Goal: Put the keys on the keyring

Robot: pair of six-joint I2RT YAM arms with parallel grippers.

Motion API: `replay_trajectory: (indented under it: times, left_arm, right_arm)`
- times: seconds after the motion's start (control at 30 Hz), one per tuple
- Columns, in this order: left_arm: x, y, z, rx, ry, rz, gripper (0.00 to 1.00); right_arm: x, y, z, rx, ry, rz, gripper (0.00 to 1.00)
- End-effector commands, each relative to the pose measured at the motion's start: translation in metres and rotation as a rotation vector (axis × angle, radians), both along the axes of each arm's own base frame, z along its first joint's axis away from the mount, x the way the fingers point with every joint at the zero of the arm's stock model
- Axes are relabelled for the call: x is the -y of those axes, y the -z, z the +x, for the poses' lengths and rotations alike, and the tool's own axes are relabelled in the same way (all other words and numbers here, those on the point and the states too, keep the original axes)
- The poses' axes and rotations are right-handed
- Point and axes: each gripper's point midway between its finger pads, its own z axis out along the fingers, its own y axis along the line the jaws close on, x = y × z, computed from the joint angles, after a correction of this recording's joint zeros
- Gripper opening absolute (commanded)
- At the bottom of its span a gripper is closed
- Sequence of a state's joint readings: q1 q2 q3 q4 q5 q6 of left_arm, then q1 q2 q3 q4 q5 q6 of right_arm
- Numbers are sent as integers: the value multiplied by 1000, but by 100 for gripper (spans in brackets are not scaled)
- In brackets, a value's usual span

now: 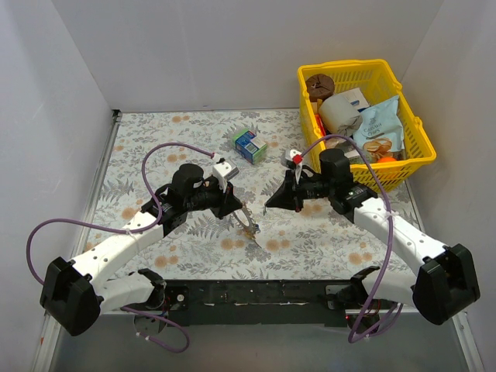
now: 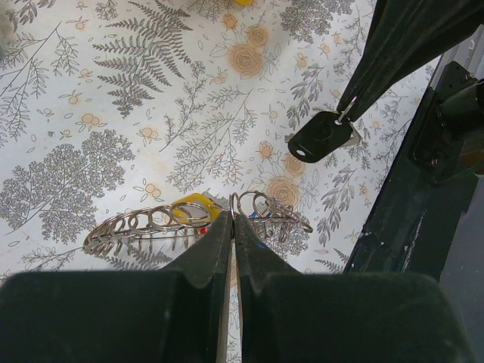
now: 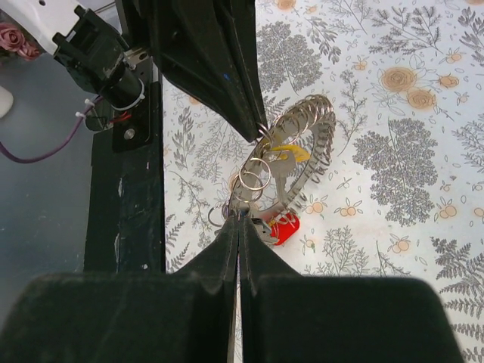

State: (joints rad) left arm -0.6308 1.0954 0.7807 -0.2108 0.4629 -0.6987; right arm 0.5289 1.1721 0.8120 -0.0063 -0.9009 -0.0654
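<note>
Near the middle of the desk (image 2: pixel 91 91), the left hand (image 2: pixel 232 218) is clamped on the keyring (image 2: pixel 144 223), a yellow key (image 2: pixel 193 203) and red key (image 3: pixel 285 228) beside it; the right hand (image 2: pixel 346 113) pinches a dark key (image 2: pixel 318 138) nearby. Misalignment could jolt the keyring loose or drop that key
</note>
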Motion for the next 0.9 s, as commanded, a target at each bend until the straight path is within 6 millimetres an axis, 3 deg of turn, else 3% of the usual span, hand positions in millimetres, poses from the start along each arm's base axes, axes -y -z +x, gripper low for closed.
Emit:
replay_trajectory:
  times: [0.0, 0.5, 0.87]
  left_arm:
    - [6, -35, -1, 77, 34, -67, 0]
    - [8, -33, -2, 71, 38, -66, 0]
    - [8, -31, -2, 64, 37, -63, 0]
  right_arm:
    - [-9, -25, 4, 60, -64, 47, 1]
    - [-30, -9, 13, 10, -117, -11, 1]
    - [-50, -11, 8, 15, -168, -19, 1]
